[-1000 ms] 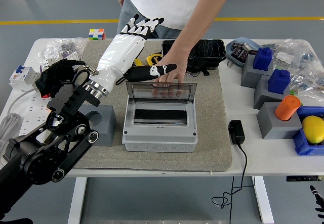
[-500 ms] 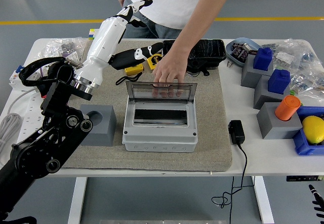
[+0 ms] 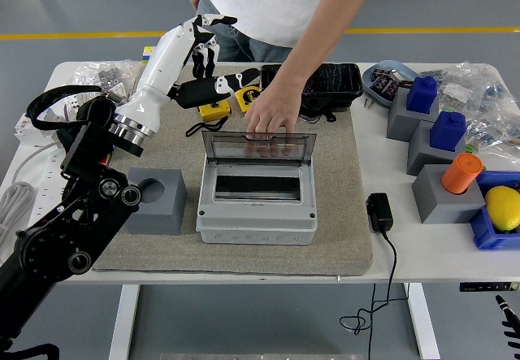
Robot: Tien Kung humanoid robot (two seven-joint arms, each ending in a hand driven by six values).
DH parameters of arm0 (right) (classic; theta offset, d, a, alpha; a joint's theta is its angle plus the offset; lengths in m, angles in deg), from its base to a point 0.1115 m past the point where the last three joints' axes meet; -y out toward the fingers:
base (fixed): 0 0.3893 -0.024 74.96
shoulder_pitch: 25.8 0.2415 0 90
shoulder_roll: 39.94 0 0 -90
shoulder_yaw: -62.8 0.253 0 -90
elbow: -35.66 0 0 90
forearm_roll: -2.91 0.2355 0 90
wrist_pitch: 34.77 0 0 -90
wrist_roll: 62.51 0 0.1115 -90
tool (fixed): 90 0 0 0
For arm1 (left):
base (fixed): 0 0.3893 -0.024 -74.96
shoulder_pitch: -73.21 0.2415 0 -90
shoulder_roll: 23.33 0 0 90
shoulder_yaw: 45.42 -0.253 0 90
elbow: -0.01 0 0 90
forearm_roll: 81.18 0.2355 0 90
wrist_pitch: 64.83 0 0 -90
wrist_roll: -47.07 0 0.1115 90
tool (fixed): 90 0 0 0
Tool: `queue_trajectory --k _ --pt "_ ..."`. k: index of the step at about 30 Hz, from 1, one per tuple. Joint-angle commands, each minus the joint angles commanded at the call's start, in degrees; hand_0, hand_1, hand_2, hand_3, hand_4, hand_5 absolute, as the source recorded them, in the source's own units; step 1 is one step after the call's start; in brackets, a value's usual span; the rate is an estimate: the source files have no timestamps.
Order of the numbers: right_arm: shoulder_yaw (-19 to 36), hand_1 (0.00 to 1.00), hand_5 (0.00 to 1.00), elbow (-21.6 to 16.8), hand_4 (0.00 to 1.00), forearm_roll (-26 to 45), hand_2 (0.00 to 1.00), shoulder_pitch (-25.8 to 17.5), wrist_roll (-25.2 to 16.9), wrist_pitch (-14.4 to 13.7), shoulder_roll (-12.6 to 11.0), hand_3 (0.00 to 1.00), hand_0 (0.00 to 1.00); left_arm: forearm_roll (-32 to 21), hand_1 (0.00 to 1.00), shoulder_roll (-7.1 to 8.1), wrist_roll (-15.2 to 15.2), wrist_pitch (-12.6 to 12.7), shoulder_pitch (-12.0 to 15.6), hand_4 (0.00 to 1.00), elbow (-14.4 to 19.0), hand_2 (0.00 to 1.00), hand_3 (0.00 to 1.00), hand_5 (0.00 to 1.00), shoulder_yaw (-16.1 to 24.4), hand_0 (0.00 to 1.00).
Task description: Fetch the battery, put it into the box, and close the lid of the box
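The grey box (image 3: 256, 214) stands mid-table on a felt mat, its clear lid (image 3: 258, 145) raised upright. A person's hand (image 3: 272, 114) rests on the lid's top edge. My left hand (image 3: 205, 41) hangs raised behind the box near the person, its fingers loosely relaxed with nothing between them. Just below them is the hand's black thumb with white marks (image 3: 218, 88). Only a fingertip of my right hand (image 3: 507, 310) shows at the bottom right corner.
A grey block with a round hole (image 3: 158, 201) sits left of the box. A yellow tape measure (image 3: 214, 110) and a black tray (image 3: 313, 84) lie behind it. Grey blocks, an orange cylinder (image 3: 461, 171) and a lemon (image 3: 504, 207) crowd the right; a black adapter (image 3: 379, 211) lies beside the mat.
My left arm swung up and leftward, and its fingers went from spread to drooping. My left thumb shifted up and left. The person's hand stayed on the lid.
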Motion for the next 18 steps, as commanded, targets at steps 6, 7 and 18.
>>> queue_trajectory --k 6,7,18 --pt "-0.5 0.779 0.998 0.0 0.998 0.4 0.763 0.0 0.0 0.0 -0.1 0.759 0.818 3.7 0.993 0.67 2.4 -3.8 0.3 0.998 0.2 0.952 0.813 0.875 -1.7 0.998" --pt "-0.5 0.779 0.998 0.0 0.998 0.4 0.764 0.0 0.0 0.0 -0.2 0.760 0.818 4.3 0.998 0.87 3.0 -4.6 0.3 0.998 0.4 0.998 0.926 0.997 -2.2 0.998" --pt "-0.7 0.779 0.998 0.0 0.998 0.5 0.763 -0.2 0.0 -0.1 -0.3 0.759 0.817 14.3 0.998 3.58 12.0 -12.8 1.3 0.998 1.4 0.998 0.926 0.998 -5.5 0.998"
